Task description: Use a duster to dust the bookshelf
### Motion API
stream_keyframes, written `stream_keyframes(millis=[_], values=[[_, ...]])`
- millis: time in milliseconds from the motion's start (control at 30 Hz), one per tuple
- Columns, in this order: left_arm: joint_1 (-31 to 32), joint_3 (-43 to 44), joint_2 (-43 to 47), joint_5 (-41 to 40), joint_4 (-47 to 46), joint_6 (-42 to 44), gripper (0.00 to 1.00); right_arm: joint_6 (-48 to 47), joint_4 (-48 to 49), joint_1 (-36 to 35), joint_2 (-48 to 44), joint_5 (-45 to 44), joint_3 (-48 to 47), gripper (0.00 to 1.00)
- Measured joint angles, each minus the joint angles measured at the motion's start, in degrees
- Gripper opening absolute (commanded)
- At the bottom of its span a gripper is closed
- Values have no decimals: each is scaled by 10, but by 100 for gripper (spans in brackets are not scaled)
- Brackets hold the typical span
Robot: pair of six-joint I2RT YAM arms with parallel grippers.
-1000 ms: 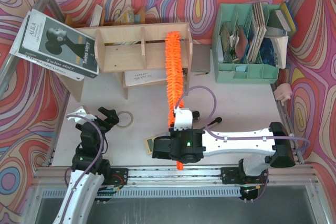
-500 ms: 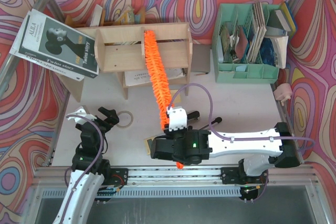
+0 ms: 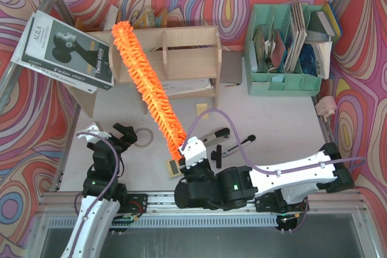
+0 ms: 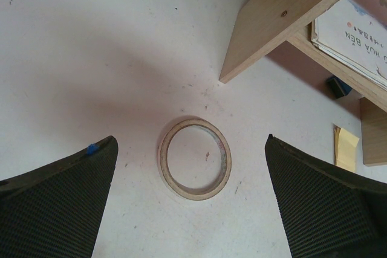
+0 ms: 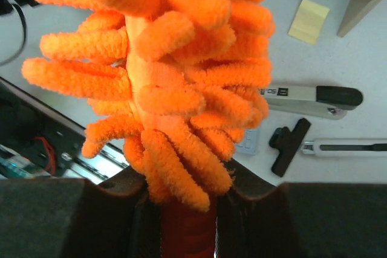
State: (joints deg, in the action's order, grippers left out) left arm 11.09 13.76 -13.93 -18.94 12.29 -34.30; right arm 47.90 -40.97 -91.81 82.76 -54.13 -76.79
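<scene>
The right tool (image 3: 183, 158) (image 5: 181, 206) was clamped narrow on the duster (image 3: 148, 86) (image 5: 172, 77). Its black textured fingers (image 5: 48, 222) pinched the smooth orange handle just where the fluffy head began. The right arm lay low and stretched along the near edge of the surface (image 3: 278, 122), reaching from its base on the right toward the left, with the wrist turned away from the base.

From the tool, the duster's long axis ran diagonally away and to the left, handle end at the tool and tip farthest off. The head was a dense row of soft, finger-shaped microfibre tufts in bright orange. Its tip lay over the left end of the bookshelf (image 3: 187, 58) (image 4: 284, 16), a low unit of pale plywood boards with upright dividers standing beyond the tool. Whether the tufts touched the wood could not be told.

Just right of the tool lay a silver-and-black stapler (image 5: 314, 96), and past it a yellow sticky note (image 5: 309, 21) (image 3: 201, 109).

The left tool (image 3: 124, 132) (image 4: 190, 140) stood well left of the right one, its jaws spread wide and holding nothing. That arm was folded upright, and the tool pointed nearly level, out over a thin tape ring (image 3: 143, 137) (image 4: 195, 158) lying flat on the surface.
</scene>
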Motion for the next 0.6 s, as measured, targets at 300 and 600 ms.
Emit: stream_keyframes(millis=[300, 600], values=[[0, 0, 0, 0, 0, 0, 99, -68, 11, -36, -32, -6, 115, 0], [0, 0, 0, 0, 0, 0, 98, -45, 10, -43, -32, 42, 184, 0]])
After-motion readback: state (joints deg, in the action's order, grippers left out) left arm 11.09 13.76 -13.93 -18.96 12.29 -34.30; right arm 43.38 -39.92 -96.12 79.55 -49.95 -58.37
